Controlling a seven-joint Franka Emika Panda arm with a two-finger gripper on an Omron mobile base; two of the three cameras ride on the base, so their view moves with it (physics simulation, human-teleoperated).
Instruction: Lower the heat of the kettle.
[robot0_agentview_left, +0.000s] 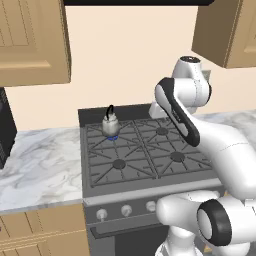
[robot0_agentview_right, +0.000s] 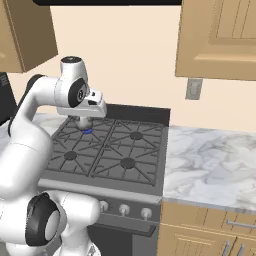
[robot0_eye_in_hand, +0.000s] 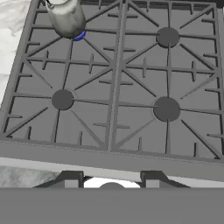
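Kettle (robot0_agentview_left: 110, 124) sits upright on rear-left burner of gas stove (robot0_agentview_left: 145, 150), blue flame (robot0_agentview_left: 112, 137) showing under base. Long axis vertical; thin black arched handle rises above body. Spout direction cannot tell.

In hand view, kettle (robot0_eye_in_hand: 65, 17) at top left, partly cut by edge, over dark grates; three other burners bare.

Gripper (robot0_eye_in_hand: 111, 179) above front edge of stove, well apart from kettle, fingertips spread with clear gap, holding nothing.

Knobs (robot0_agentview_right: 124, 209) line stove front. Marble countertop (robot0_agentview_right: 210, 160) flanks stove on both sides.
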